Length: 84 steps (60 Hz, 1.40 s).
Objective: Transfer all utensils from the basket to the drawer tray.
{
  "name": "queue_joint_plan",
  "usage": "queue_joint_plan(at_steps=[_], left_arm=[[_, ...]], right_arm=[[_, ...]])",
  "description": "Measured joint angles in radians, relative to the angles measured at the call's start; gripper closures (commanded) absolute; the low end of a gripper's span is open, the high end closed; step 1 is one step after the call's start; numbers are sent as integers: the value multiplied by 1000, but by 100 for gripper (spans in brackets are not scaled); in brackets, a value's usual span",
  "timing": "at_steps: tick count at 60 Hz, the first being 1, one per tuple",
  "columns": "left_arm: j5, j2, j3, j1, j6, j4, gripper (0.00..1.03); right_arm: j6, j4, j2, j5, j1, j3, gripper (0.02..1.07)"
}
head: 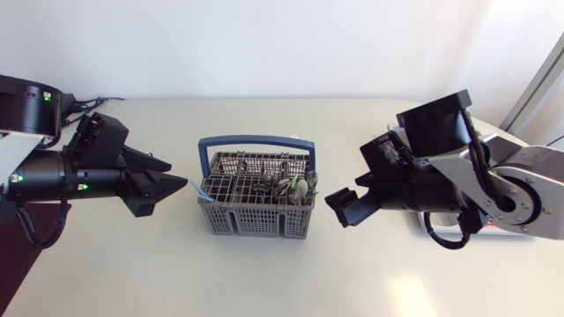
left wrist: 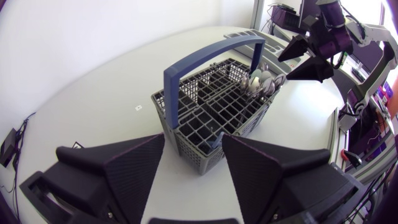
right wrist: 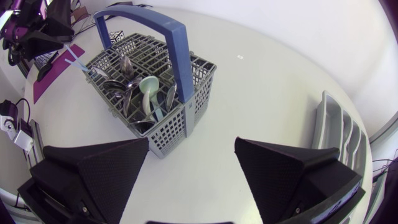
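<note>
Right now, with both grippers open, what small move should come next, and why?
Probably the left gripper should move on to the light blue utensil: it stands in the basket end nearest that gripper, which is open and empty.

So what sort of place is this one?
Probably a robotics lab table staging a kitchen chore: a cutlery basket holding utensils, a drawer tray, the left gripper and right gripper either side.

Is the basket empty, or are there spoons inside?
Not empty: utensils, including a pale green spoon, stand in the basket, most at the end nearer the right gripper.
</note>
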Motion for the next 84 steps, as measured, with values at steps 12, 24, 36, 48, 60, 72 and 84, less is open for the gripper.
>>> queue_joint_plan(at_steps=[12,24,36,48,60,72,84], left_arm=[[1,31,24,-53,-51,-2,57],[1,61,24,-57,-64,-4,61],[0,73,24,-60,-66,1,71],[1,86,24,-88,-74,7,79],[1,86,24,-104,-74,7,89],[0,86,24,-105,-80,8,98],[-4,90,24,-115,-81,19,100]], right_arm=[[0,-2,-4,0,1,0,7],[0,-3,-16,0,1,-11,7],[0,-3,-16,0,4,-13,7],[0,-3,-17,0,13,-13,7],[0,-3,-17,0,13,-13,7],[0,-4,-23,0,27,-13,7],[0,-11,-28,1,29,-13,7]])
